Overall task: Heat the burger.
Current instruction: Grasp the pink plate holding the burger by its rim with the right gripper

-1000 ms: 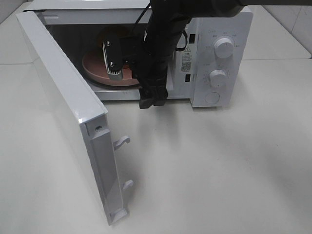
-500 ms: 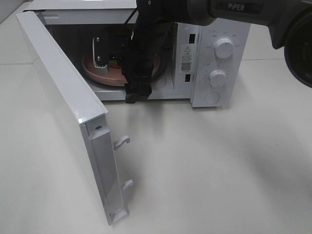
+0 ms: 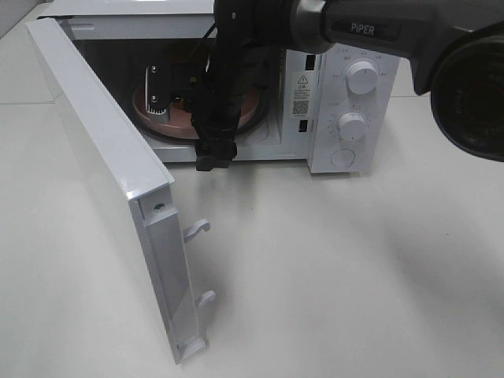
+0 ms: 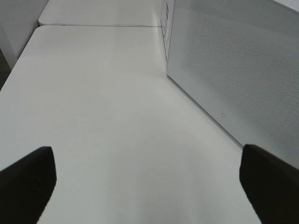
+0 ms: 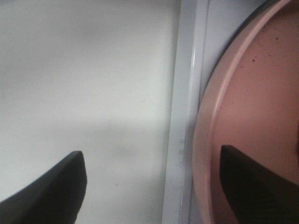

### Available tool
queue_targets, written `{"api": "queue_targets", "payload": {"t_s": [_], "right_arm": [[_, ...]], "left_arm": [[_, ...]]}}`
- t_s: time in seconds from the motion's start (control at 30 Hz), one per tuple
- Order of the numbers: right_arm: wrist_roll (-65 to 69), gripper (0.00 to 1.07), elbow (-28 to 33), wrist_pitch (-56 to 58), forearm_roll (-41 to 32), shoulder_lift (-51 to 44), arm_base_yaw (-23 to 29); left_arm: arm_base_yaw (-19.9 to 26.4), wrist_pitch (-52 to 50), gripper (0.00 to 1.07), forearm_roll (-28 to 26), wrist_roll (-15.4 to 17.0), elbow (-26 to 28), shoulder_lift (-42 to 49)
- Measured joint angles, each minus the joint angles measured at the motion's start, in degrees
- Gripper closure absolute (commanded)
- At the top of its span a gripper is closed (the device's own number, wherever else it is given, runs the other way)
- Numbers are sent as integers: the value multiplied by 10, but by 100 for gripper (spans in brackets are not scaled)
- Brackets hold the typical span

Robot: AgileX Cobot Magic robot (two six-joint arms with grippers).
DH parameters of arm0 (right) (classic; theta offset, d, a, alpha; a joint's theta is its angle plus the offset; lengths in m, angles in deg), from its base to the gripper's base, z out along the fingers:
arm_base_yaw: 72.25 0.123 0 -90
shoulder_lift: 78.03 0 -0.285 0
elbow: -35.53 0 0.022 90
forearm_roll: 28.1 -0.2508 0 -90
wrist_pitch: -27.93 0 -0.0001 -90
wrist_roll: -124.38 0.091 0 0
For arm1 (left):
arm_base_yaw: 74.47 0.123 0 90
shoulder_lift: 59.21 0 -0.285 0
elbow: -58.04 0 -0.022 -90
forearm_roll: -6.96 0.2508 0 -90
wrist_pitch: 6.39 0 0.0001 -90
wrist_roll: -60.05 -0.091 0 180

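White worktop (image 3: 354, 276) is carrying everything, running on behind past a seam.

Left claw (image 4: 145, 158) is showing only in its own wrist view: fingers standing wide apart, gripping nothing, hanging over bare worktop, with the door's outer face just beside it. It's not appearing in the overhead view.

Microwave door (image 3: 94, 134) is swinging fully open toward the near left, two latch hooks (image 3: 197, 228) sticking out of its near edge.

Pink plate (image 3: 153, 118) is sitting inside the open cavity of the microwave (image 3: 323, 118), toward the left. Burger: the arm is covering the plate's middle, so I can't make it out; not guessing.

Right claw (image 3: 213, 153) is hanging fingers-down at the cavity's front edge, left of centre. Its wrist view is showing the fingers apart and clamping nothing, one over the worktop, the other over the plate rim (image 5: 252, 93), with the microwave's front sill (image 5: 184, 116) running between them.

Two white knobs (image 3: 362, 77) are sitting on the control panel at right, one above the other.

Right arm (image 3: 370, 27) is reaching in from the far right, crossing over the panel into the opening.
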Motion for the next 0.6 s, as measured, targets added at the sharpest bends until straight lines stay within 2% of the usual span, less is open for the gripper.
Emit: {"api": "queue_targets", "payload": {"t_s": [0.6], "right_arm": [[10,29,0,-38,1,0,0]], "left_arm": [[0,0,7,0,0,0,0]]}}
